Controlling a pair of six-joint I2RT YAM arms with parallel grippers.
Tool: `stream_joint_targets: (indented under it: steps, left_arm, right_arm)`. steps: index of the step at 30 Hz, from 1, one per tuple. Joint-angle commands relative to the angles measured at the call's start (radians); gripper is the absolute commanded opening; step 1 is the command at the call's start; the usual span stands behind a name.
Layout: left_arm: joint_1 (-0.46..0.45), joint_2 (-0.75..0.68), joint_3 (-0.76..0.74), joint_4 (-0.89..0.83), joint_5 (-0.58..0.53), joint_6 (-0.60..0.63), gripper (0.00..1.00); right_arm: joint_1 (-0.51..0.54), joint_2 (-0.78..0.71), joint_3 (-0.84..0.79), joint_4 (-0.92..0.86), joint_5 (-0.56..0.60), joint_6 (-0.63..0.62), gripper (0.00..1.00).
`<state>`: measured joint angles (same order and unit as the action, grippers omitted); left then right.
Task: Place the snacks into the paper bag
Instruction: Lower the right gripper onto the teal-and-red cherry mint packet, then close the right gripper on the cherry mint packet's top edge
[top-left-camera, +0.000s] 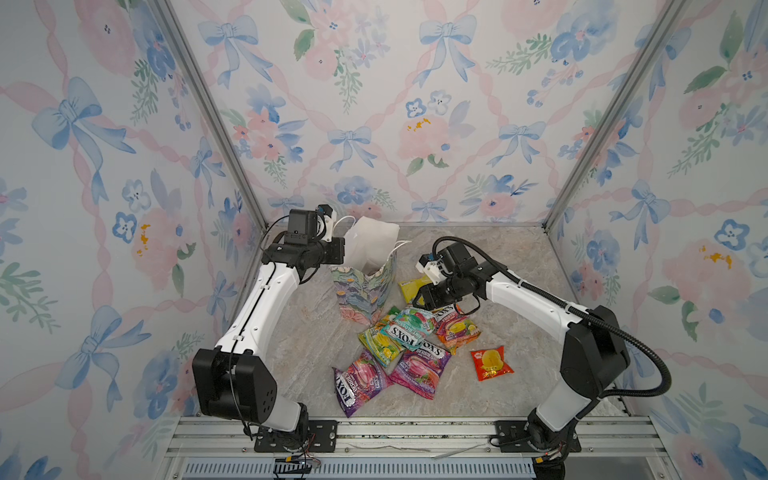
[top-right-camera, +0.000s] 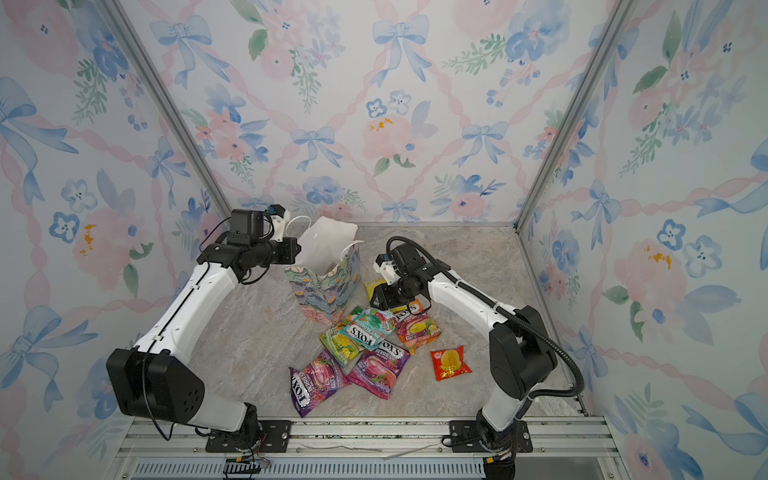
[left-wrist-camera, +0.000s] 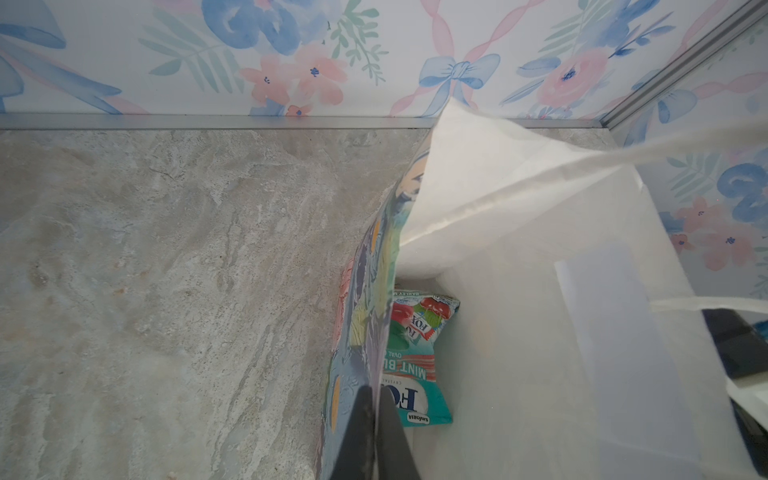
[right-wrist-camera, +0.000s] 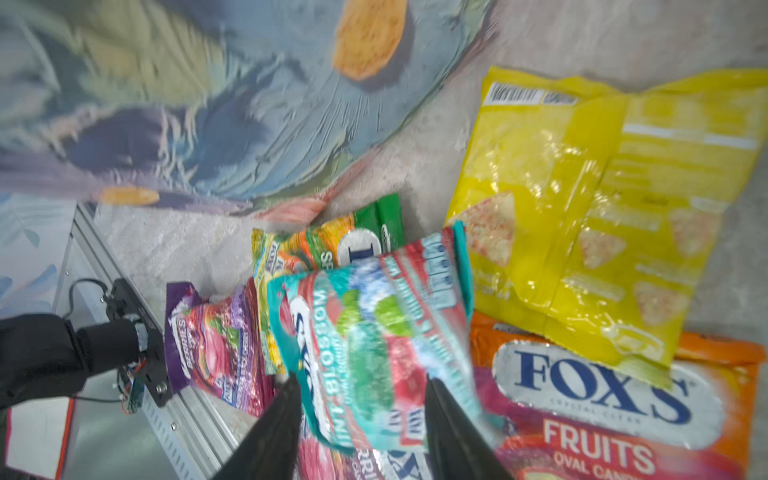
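White links (top-left-camera: 266, 307), black joints (top-left-camera: 235, 386), corrugated cable (top-left-camera: 552, 297)

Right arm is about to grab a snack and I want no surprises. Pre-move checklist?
1. Paper bag upright, mouth open: ok.
2. Left claw shut on the bag's wall: ok.
3. Right claw open, jaws either side of the teal mint packet: ok.
4. That packet gripped: not ok, jaws apart.
5. Room in the bag: ok, only one bagged packet visible at the bottom.
6. Cord handles clear of the mouth: cannot tell.
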<state>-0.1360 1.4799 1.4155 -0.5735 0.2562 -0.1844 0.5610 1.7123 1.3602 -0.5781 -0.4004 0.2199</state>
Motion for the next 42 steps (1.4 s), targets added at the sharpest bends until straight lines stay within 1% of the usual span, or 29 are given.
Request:
stream_joint_targets:
  steps: [1, 3, 5, 6, 10, 14, 16, 18, 22, 27, 35, 42]
  left_arm:
    - [0.007, -0.011, -0.018, -0.002, 0.014, -0.001, 0.00]
    - [0.007, -0.007, -0.019, -0.003, 0.011, 0.000, 0.00]
    - [0.007, -0.005, -0.018, -0.003, 0.011, 0.003, 0.00]
    - [0.007, -0.005, -0.018, -0.003, 0.011, 0.003, 0.00]
    - [0.008, -0.006, -0.018, -0.003, 0.010, 0.003, 0.00]
    - [0.009, -0.006, -0.019, -0.003, 0.012, 0.003, 0.00]
    - [0.008, -0.007, -0.019, -0.004, 0.011, 0.003, 0.00]
    - [0.008, -0.008, -0.018, -0.003, 0.011, 0.003, 0.00]
    - [0.009, -0.008, -0.018, -0.003, 0.013, 0.002, 0.00]
    - [0.009, -0.008, -0.018, -0.003, 0.014, 0.002, 0.00]
    - [0.008, -0.010, -0.018, -0.003, 0.016, 0.003, 0.00]
    - [0.009, -0.012, -0.018, -0.003, 0.014, 0.004, 0.00]
  right_arm:
    - [-0.040, -0.029, 0.021, 0.055, 0.051, 0.089, 0.63]
    - [-0.042, -0.082, -0.026, 0.102, 0.088, 0.165, 0.67]
    - [-0.038, -0.140, -0.097, 0.150, 0.098, 0.245, 0.69]
    - [-0.032, -0.165, -0.138, 0.180, 0.100, 0.280, 0.72]
    - [0.027, -0.298, -0.311, 0.255, 0.174, 0.441, 0.80]
    - [0.077, -0.394, -0.452, 0.319, 0.238, 0.586, 0.87]
    - [0.091, -0.430, -0.520, 0.361, 0.248, 0.655, 0.88]
    - [0.098, -0.442, -0.561, 0.382, 0.256, 0.699, 0.87]
    - [0.106, -0.435, -0.626, 0.461, 0.242, 0.769, 0.84]
    - [0.111, -0.391, -0.666, 0.543, 0.224, 0.818, 0.81]
    - [0.114, -0.285, -0.668, 0.655, 0.194, 0.868, 0.76]
    - [0.123, -0.223, -0.670, 0.706, 0.189, 0.898, 0.76]
